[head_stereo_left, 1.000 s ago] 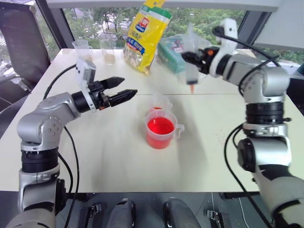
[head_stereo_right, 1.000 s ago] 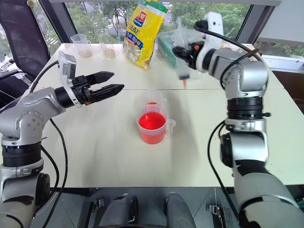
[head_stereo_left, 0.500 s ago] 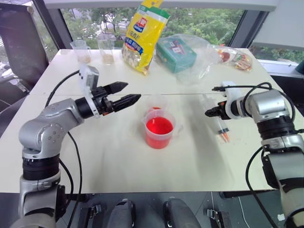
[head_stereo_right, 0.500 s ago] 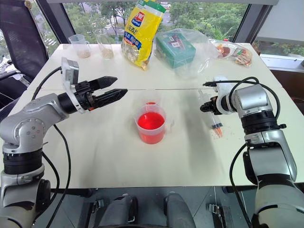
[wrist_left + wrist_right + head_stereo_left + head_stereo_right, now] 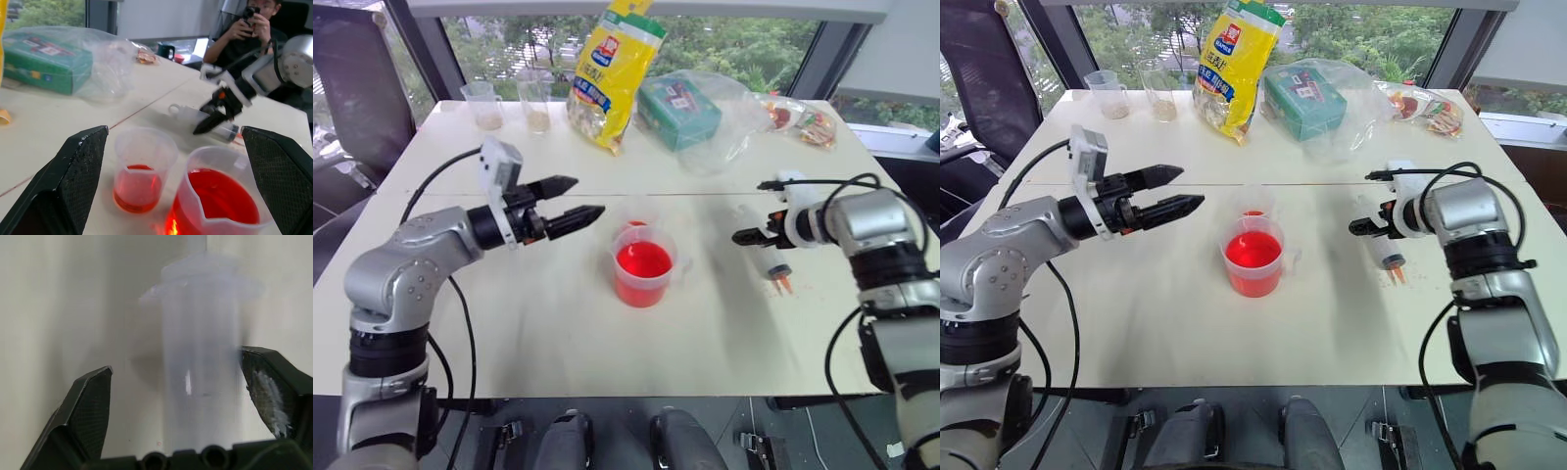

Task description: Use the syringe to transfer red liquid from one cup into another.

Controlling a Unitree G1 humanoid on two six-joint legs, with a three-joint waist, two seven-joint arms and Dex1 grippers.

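Right wrist view shows you the syringe [image 5: 200, 357] lying on the counter [image 5: 58, 308] between the spread, non-gripping fingers of the right claw [image 5: 1363, 226], while your left claw [image 5: 576, 198] hovers wide apart beside the measuring cup [image 5: 644, 266] of red liquid [image 5: 643, 260].

I see a pale table [image 5: 1136, 323] with a seam across its middle. Near the centre the measuring cup [image 5: 1253, 257] of red liquid [image 5: 1252, 251] stands just in front of the slim cup [image 5: 141, 169], which holds a little red. The syringe [image 5: 1386, 257] lies flat to the right, orange tip toward me. Along the far edge: 2 clear cups [image 5: 1108, 94] with brownish contents, a yellow bag [image 5: 1234, 59], a green box [image 5: 1304, 98] under clear plastic, and a snack packet [image 5: 1430, 110].
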